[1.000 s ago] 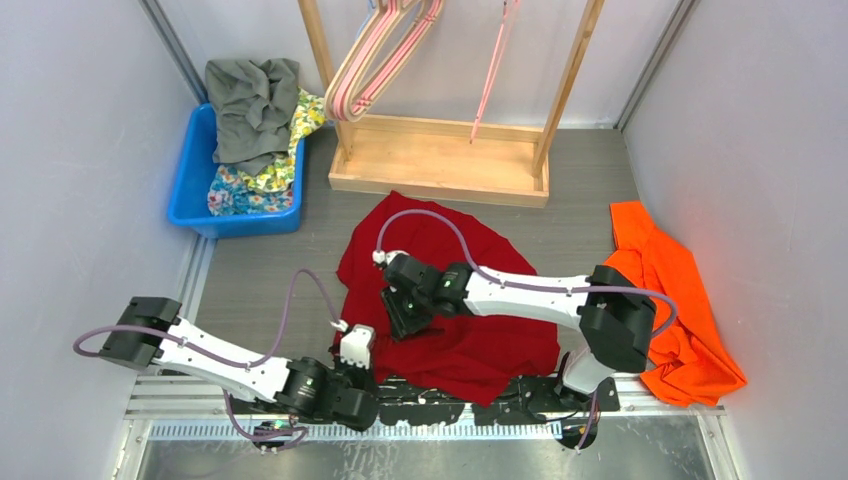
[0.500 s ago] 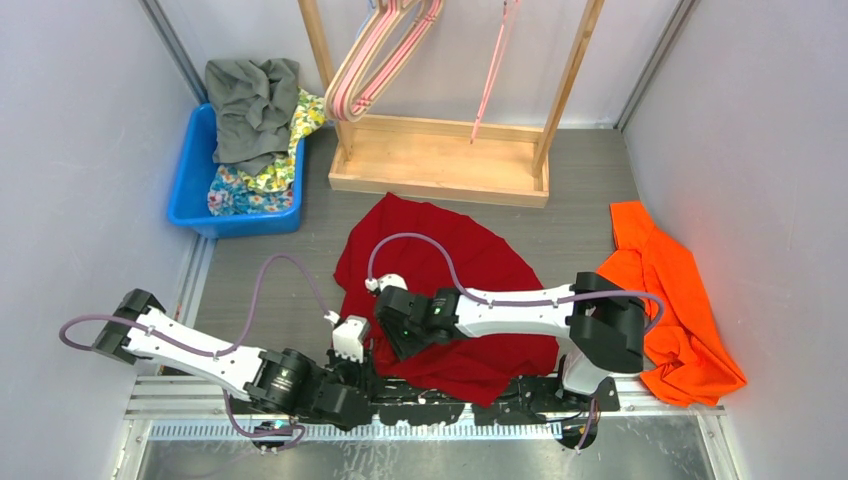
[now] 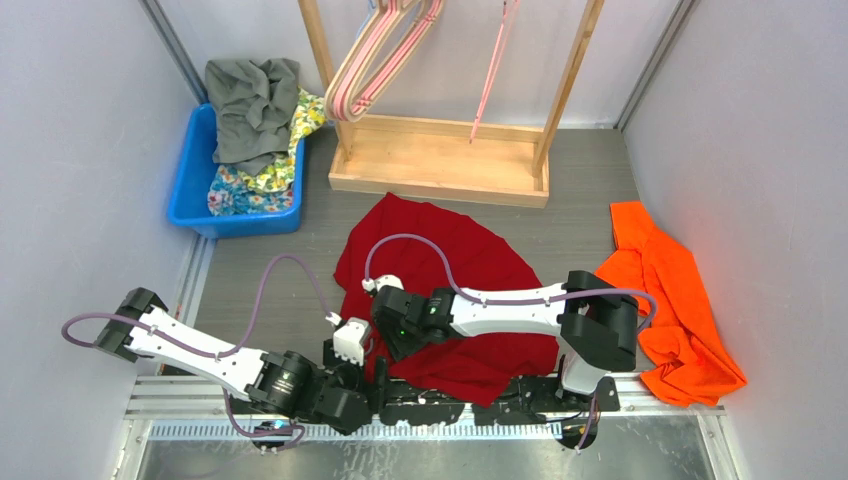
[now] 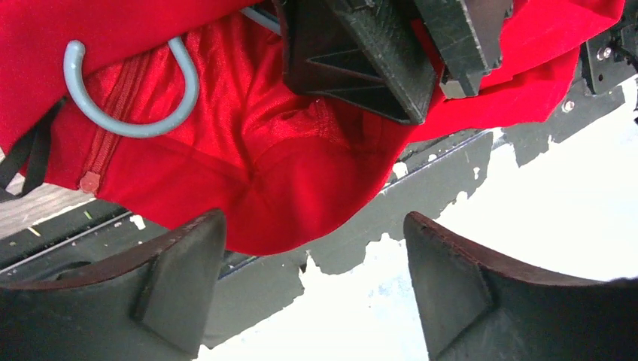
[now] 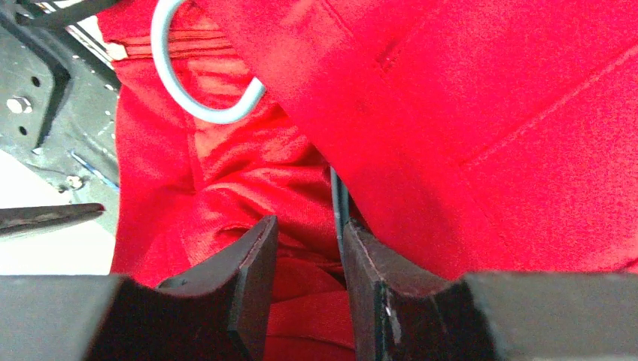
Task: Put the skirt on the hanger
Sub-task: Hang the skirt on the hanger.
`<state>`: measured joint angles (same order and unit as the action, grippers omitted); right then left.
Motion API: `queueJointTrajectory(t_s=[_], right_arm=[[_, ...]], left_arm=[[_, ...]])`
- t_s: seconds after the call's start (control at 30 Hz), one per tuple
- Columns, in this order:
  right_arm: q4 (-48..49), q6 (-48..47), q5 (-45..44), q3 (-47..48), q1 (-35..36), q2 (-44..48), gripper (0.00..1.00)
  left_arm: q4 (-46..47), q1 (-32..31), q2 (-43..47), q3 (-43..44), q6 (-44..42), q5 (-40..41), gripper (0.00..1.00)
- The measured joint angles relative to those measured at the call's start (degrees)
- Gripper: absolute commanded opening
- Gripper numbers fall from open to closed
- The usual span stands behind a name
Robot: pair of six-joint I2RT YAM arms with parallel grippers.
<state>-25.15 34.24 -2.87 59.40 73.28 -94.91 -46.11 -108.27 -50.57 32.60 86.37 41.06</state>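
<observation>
Right gripper [image 5: 305,233] sat part open at the skirt [image 3: 460,260] fabric beside the hanger's neck. The left gripper [image 4: 316,293] hung wide apart and empty at the skirt's near-left edge. Skirt lay spread mid-table, between the arms and the far wooden rack [image 3: 440,160]. Blue bin [image 3: 195,170], far left, held grey and floral clothes. Hanger hook [image 4: 135,130] poked out by the zipper, left of the right gripper, so the left arm looked nearer. Hanger's long axis was hidden under fabric.

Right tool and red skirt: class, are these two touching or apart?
Touching. The right wrist view shows the right tool part open on a fold of the red skirt, with cloth filling its narrow gap.
</observation>
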Motion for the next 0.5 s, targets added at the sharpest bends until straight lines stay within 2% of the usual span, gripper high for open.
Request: queueJointTrajectory(t_s=[0.23,0.5], right_arm=[[0.76,0.42,1.88,0.52,-0.9,0.0,0.5],[2.45,1.62,4.68,0.5,-4.72,0.04,0.51]], left_arm=[[0.52,-0.02,-0.13,0.0,-1.38,1.33,0.96],[1.07,-1.42,0.7,-0.04,-0.81,2.45,0.97]])
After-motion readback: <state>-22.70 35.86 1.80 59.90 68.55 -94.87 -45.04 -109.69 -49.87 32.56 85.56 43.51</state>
